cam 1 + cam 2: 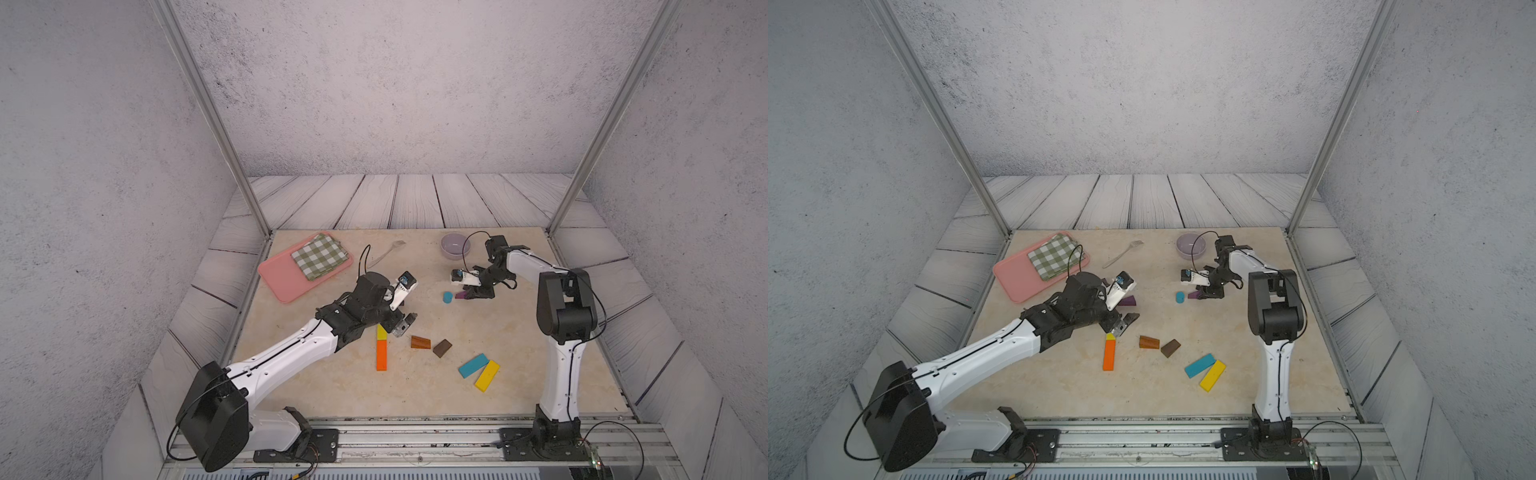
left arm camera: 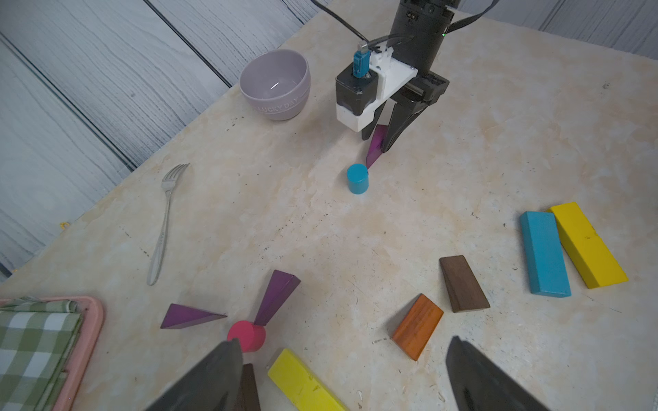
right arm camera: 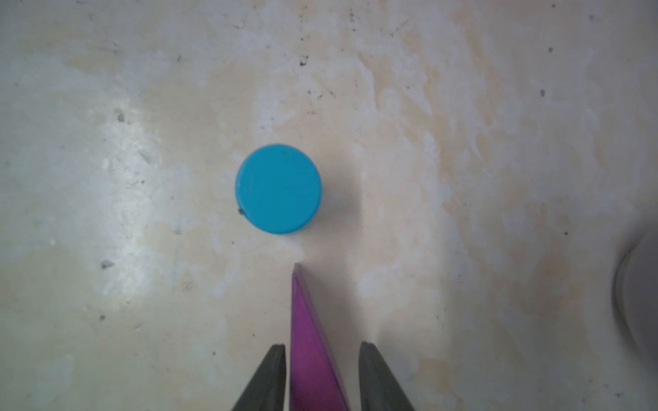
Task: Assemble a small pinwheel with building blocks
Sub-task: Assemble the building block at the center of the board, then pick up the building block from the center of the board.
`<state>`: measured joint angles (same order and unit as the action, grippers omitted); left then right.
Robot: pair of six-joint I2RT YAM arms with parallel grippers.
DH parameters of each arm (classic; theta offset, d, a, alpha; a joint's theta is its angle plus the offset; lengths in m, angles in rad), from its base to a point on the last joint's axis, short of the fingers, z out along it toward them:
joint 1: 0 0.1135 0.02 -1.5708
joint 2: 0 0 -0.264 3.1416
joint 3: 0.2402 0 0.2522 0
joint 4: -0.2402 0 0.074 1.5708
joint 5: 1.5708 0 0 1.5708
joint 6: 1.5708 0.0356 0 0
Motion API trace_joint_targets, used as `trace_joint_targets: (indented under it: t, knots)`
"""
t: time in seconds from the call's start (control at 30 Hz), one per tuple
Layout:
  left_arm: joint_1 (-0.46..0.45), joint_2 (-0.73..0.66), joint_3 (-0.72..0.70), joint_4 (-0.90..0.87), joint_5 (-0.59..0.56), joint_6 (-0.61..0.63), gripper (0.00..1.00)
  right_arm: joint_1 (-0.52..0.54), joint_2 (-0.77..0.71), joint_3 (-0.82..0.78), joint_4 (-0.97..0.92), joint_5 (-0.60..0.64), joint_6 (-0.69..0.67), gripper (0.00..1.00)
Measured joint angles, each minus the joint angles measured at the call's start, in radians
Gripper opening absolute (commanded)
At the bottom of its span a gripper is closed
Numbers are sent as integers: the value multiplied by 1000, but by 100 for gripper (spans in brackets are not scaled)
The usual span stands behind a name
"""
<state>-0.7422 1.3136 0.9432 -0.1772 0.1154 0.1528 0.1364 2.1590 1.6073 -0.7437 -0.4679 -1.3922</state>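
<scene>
My right gripper [image 3: 322,347] stands open astride a purple wedge [image 3: 309,341] lying on the table, with a thin gap at each fingertip. The wedge's tip points at an upright blue cylinder [image 3: 278,188] just clear of it. My left gripper [image 2: 347,384] hangs wide open and holds nothing. It is over a yellow bar [image 2: 302,384] and near a pink cylinder [image 2: 247,334] with two purple wedges [image 2: 276,302] fanning from it. An orange bar [image 1: 381,355] continues the yellow one. Two brown wedges [image 1: 420,342], a blue bar [image 1: 473,365] and a second yellow bar [image 1: 487,376] lie loose nearby.
A lilac bowl [image 1: 456,245] stands at the back, close behind the right arm. A metal fork [image 1: 386,253] lies at the back centre. A pink tray [image 1: 291,282] with a folded green checked cloth [image 1: 319,255] sits at the back left.
</scene>
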Motion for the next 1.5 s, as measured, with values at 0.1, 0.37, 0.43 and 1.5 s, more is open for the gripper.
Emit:
trace_joint_targets:
  t: [0.1,0.37,0.43,1.5]
  knots:
    - [0,0,0,0,0,0,96,1,0,0,0,0,0,40]
    - [0,1,0,-2,-14,-4,96,3,-5,-2,20,-22,45,66]
    - [0,3,0,-8,-20,-17,96,3,-20,-15,45,-29,75,99]
    - [324,-391,-187,-295,-172,-636,96,604,-769,-727,436,183,1336,84]
